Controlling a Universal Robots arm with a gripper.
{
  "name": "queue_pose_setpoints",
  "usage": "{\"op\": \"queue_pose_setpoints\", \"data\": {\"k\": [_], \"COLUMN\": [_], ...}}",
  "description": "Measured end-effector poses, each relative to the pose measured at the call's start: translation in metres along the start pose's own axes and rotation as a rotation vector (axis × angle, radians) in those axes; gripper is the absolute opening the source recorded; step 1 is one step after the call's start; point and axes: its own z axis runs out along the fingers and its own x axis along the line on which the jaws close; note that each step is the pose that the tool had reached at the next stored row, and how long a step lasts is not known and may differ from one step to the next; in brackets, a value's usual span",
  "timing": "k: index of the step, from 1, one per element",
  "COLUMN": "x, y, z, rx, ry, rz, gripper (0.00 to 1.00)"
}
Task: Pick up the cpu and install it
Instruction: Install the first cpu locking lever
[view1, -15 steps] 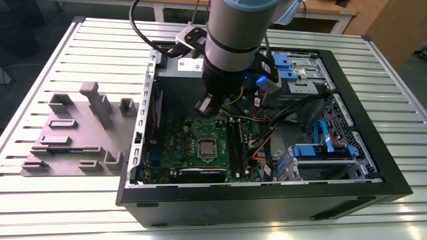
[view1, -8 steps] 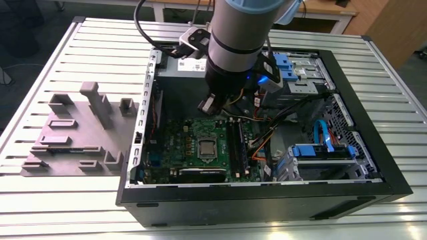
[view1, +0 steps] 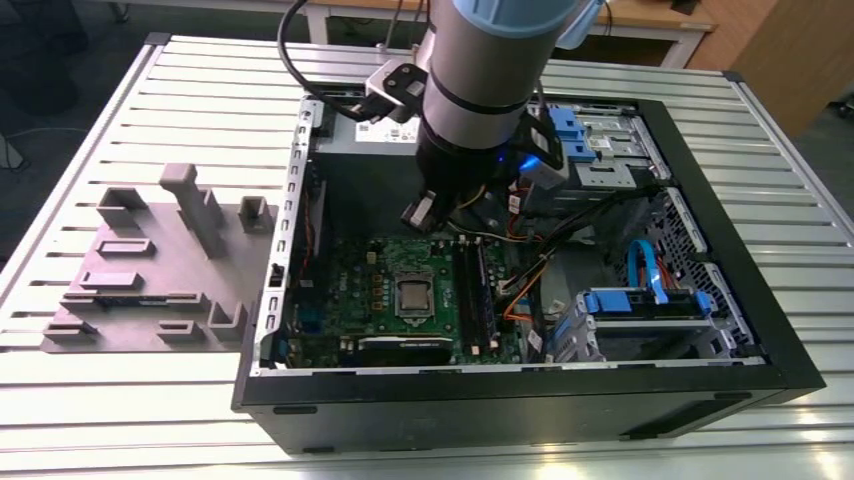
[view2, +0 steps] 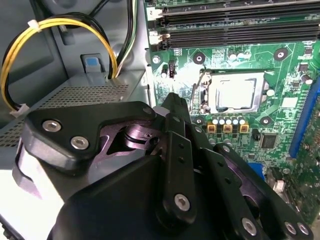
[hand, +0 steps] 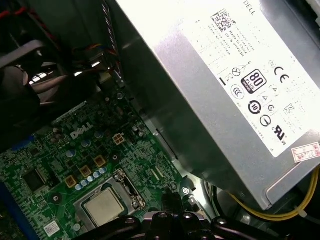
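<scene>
The cpu (view1: 414, 296) is a small square chip with a pale silver top, lying flat inside the metal socket frame (view2: 206, 95) in the middle of the green motherboard (view1: 354, 290). It also shows as the cpu (view2: 235, 93) in the second wrist view and the cpu (hand: 102, 205) in the first wrist view. My gripper (view1: 418, 214) hangs above the board, a short way off the cpu toward the power supply side and not touching it. In the second wrist view the black gripper (view2: 172, 102) has its fingers drawn together with nothing between them.
The open black computer case (view1: 534, 400) lies on a slatted white table. A grey power supply (hand: 235, 95) with yellow cables (view2: 60, 25) sits close beside my gripper. Memory slots (view2: 235, 30), a blue drive bay (view1: 647, 305) and loose wires crowd the case. A grey fixture plate (view1: 147, 270) lies at the exterior view's left.
</scene>
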Motion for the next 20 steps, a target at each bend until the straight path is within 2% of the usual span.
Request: {"op": "queue_pose_setpoints", "data": {"k": [4,11,20], "x": [0.0,0.0006,0.0066], "y": [-0.0008,-0.0015,-0.0057], "z": [0.0038,0.004,0.0029], "rx": [-0.0005,-0.0003,0.0003], "ry": [0.0002,0.0005,0.0031], "rz": [0.0,0.0,0.002], "gripper": [0.1,0.1,0.1]}}
